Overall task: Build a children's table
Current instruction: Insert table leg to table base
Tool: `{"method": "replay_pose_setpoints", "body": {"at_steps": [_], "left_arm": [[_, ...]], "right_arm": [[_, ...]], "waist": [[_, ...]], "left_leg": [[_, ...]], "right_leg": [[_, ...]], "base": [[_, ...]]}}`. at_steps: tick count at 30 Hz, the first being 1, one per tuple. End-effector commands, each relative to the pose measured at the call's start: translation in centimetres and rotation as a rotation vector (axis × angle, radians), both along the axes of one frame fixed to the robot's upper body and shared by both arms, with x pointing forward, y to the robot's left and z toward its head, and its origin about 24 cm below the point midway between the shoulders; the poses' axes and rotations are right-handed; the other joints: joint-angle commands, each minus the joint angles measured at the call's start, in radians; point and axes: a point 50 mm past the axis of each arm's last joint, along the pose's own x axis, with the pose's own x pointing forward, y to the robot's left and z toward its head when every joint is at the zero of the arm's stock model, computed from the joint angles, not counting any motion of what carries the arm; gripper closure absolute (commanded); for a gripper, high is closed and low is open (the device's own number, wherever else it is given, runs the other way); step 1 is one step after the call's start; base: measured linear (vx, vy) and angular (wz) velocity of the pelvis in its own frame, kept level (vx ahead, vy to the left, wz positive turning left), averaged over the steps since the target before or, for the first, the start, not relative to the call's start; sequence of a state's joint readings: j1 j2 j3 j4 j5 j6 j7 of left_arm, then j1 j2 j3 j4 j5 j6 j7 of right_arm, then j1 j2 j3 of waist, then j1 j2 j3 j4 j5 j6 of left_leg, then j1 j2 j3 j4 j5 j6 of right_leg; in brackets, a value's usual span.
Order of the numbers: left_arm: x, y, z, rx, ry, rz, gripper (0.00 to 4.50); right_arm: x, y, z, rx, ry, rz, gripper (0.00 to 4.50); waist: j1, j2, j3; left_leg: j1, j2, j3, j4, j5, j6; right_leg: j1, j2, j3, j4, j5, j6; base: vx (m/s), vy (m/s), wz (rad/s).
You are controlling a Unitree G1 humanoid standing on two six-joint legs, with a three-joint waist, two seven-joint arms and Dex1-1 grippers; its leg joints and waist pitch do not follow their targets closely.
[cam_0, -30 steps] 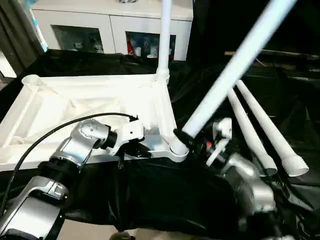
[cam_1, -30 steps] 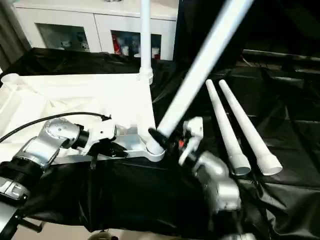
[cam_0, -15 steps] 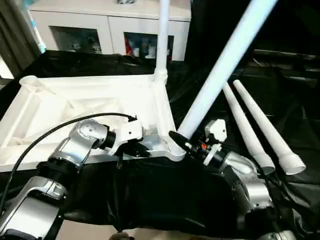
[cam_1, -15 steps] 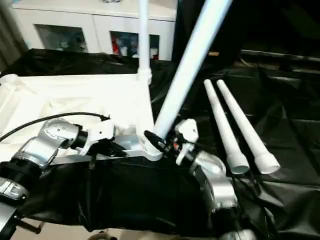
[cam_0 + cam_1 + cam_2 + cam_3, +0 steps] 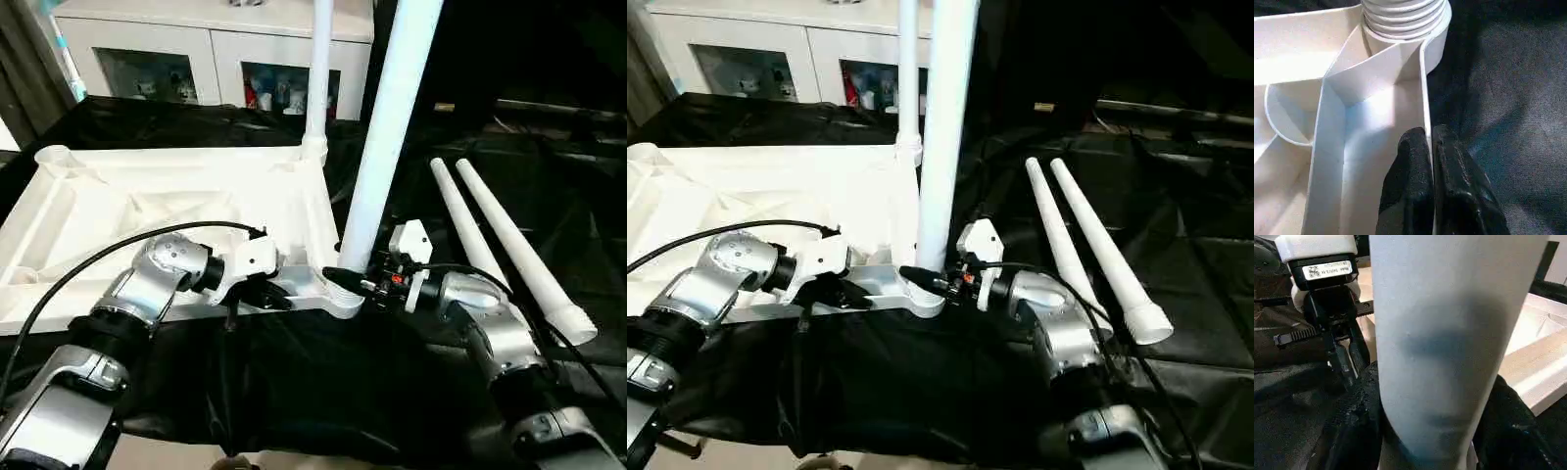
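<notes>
The right pincer (image 5: 345, 280) grips the leg (image 5: 387, 137) near its base, its long axis almost upright over the corner socket (image 5: 343, 294) just below, while the left pincer (image 5: 1429, 147) pinches the tabletop rim (image 5: 1424, 93) beside it.

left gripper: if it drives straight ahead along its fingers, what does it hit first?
Likely the round corner socket of the white plastic table top, holding the ribbed leg end. The left gripper is pinching the top's rim wall, which runs straight there.
</notes>
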State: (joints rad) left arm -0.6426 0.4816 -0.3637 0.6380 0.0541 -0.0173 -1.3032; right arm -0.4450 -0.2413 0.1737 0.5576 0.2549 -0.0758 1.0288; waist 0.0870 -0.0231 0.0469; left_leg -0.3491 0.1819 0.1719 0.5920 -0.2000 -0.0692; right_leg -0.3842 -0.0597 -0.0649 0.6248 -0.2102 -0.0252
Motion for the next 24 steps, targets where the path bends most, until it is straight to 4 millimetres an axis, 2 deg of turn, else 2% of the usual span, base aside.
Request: {"method": "replay_pose_setpoints", "body": {"at_steps": [1,4,7,11,13,16,17,18,19,22,24], "left_arm": [[0.0,0.2,0.4,0.016,-0.016,-0.033,4.5],[-0.1,0.2,0.3,0.009,-0.011,-0.043,4.5],[-0.3,0.3,0.3,0.008,0.008,-0.06,4.5],[-0.2,0.4,0.3,0.011,0.004,-0.051,4.5],[0.2,0.2,0.5,-0.004,-0.001,-0.017,4.5],[0.8,0.0,0.8,-0.008,-0.018,0.039,4.5],[0.8,0.0,0.8,-0.008,-0.019,0.042,4.5],[1.3,-0.1,0.9,-0.001,-0.025,0.083,4.5],[1.5,-0.1,1.1,-0.002,-0.03,0.101,4.5],[2.1,-0.2,1.3,-0.001,-0.036,0.163,4.5],[2.5,-0.3,1.5,0.013,-0.045,0.205,4.5]], "right_arm": [[-1.7,-1.4,-4.0,-0.122,0.168,0.01,2.6],[-1.8,-1.5,-4.1,-0.125,0.17,0.032,2.6],[-2.0,-1.7,-4.5,-0.144,0.173,0.058,2.6],[-1.8,-1.8,-4.6,-0.139,0.175,0.035,2.6],[-1.4,-1.8,-4.7,-0.123,0.179,-0.02,2.6],[-0.6,-1.9,-4.9,-0.102,0.198,-0.149,2.6],[-0.6,-1.9,-4.9,-0.102,0.199,-0.157,2.6],[-0.1,-1.8,-5.0,-0.09,0.204,-0.235,2.6],[0.0,-1.8,-5.1,-0.086,0.209,-0.27,2.6],[0.4,-1.5,-5.5,-0.098,0.223,-0.364,2.6],[0.5,-0.9,-5.8,-0.11,0.234,-0.407,2.6]], "waist": [[0.0,0.009,-0.045],[0.0,0.008,-0.047],[-0.001,0.011,-0.05],[0.0,0.012,-0.05],[-0.002,0.012,-0.047],[-0.003,0.016,-0.041],[-0.003,0.016,-0.041],[-0.004,0.017,-0.037],[-0.007,0.016,-0.035],[-0.011,0.016,-0.035],[-0.011,0.018,-0.037]], "left_leg": [[0.005,0.06,-0.019,-0.084,-0.243,0.015],[0.005,0.061,-0.02,-0.086,-0.242,0.014],[0.004,0.061,-0.019,-0.085,-0.227,0.018],[0.004,0.06,-0.018,-0.084,-0.217,0.022],[0.006,0.061,-0.018,-0.087,-0.243,0.017],[0.014,0.06,-0.022,-0.092,-0.315,-0.007],[0.014,0.06,-0.022,-0.092,-0.315,-0.007],[0.017,0.061,-0.026,-0.093,-0.344,-0.019],[0.019,0.06,-0.029,-0.097,-0.368,-0.026],[0.016,0.058,-0.035,-0.101,-0.394,-0.035],[0.019,0.058,-0.035,-0.102,-0.388,-0.035]], "right_leg": [[0.035,-0.102,0.062,-0.092,-0.269,-0.211],[0.036,-0.099,0.062,-0.09,-0.249,-0.211],[0.039,-0.098,0.061,-0.084,-0.192,-0.229],[0.04,-0.098,0.06,-0.083,-0.164,-0.241],[0.038,-0.098,0.06,-0.087,-0.203,-0.238],[0.03,-0.101,0.062,-0.1,-0.341,-0.21],[0.03,-0.101,0.062,-0.1,-0.341,-0.21],[0.027,-0.104,0.063,-0.107,-0.409,-0.188],[0.024,-0.103,0.062,-0.11,-0.438,-0.177],[0.025,-0.105,0.059,-0.117,-0.509,-0.142],[0.024,-0.106,0.06,-0.118,-0.503,-0.137]], "base": [[0.0,0.0,0.0],[0.0,0.0,0.0],[0.0,0.0,0.0],[0.0,0.0,0.0],[0.0,0.0,0.0],[0.0,0.0,0.0],[0.0,0.0,0.0],[0.0,0.0,0.0],[0.0,0.0,0.0],[0.0,0.0,0.0],[0.0,0.0,0.0]]}}
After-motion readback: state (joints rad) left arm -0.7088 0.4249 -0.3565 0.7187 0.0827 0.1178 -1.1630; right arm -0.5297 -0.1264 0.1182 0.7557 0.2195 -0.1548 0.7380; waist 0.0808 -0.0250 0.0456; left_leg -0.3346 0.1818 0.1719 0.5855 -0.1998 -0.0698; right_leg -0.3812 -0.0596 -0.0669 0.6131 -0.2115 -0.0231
